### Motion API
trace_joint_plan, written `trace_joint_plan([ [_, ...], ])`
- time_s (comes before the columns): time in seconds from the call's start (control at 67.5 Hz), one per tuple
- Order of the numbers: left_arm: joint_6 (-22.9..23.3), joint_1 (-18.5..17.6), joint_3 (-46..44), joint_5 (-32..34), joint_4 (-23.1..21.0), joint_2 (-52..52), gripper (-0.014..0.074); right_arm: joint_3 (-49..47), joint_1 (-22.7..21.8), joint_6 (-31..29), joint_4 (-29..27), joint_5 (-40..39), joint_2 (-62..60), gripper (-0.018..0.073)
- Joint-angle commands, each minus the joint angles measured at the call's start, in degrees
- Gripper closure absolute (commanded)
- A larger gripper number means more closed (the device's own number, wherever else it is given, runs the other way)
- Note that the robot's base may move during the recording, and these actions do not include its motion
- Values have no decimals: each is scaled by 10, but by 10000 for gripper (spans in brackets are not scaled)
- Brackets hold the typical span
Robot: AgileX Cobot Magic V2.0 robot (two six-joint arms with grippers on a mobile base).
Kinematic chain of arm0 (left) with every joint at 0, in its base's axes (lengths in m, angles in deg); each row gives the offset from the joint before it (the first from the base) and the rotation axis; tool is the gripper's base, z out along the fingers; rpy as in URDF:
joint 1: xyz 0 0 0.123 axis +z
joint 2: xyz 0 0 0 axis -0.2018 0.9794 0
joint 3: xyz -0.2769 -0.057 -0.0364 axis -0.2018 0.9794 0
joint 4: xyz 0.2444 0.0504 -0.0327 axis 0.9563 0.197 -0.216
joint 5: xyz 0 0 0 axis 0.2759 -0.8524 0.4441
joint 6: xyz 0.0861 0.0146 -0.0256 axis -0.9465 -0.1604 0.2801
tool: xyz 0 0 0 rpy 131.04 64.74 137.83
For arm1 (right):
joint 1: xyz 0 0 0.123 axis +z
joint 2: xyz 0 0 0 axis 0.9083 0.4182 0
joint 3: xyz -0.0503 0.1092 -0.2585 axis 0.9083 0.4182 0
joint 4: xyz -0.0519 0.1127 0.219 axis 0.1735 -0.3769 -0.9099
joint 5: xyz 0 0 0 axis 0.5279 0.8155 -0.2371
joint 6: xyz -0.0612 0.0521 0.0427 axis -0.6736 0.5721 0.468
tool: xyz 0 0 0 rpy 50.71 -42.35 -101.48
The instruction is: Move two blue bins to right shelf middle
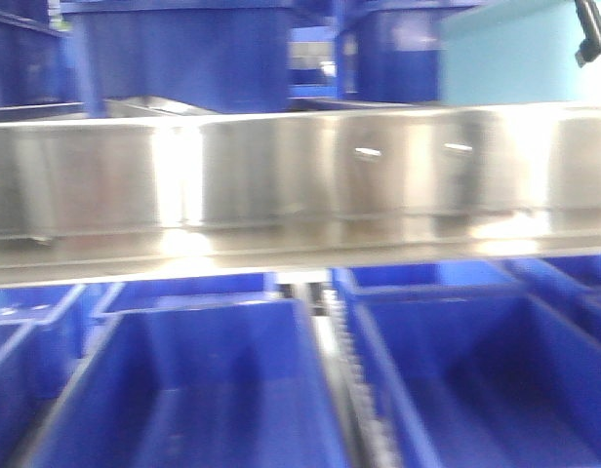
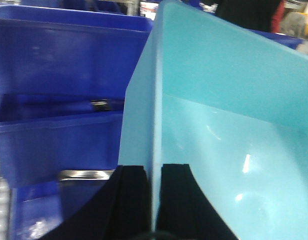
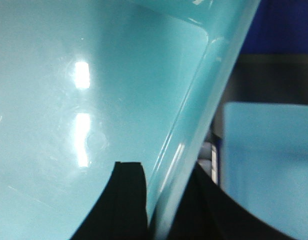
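A light-blue bin (image 1: 520, 54) shows at the top right of the front view, above the steel shelf edge. In the left wrist view my left gripper (image 2: 154, 167) is shut on the bin's (image 2: 219, 100) side wall, one black finger (image 2: 131, 200) outside and one inside. In the right wrist view my right gripper (image 3: 161, 172) is shut on the opposite rim of the same bin (image 3: 84, 100), one finger (image 3: 126, 200) inside and the other outside. Both views are blurred.
A wide steel shelf beam (image 1: 300, 175) crosses the front view. Dark blue bins (image 1: 193, 380) sit in rows below it and others (image 1: 183, 54) stand above. Dark blue bins (image 2: 59, 90) lie left of the held bin. Another light-blue surface (image 3: 266, 165) is at its right.
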Motion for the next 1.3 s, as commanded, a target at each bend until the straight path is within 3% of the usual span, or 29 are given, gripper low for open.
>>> trace_joint_plan([
  [0.0, 1, -2, -6, 55, -6, -5, 707, -5, -1, -23, 10, -3, -10, 712],
  [1.289, 1, -2, -6, 55, -6, -5, 707, -5, -1, -23, 10, -3, -10, 712],
])
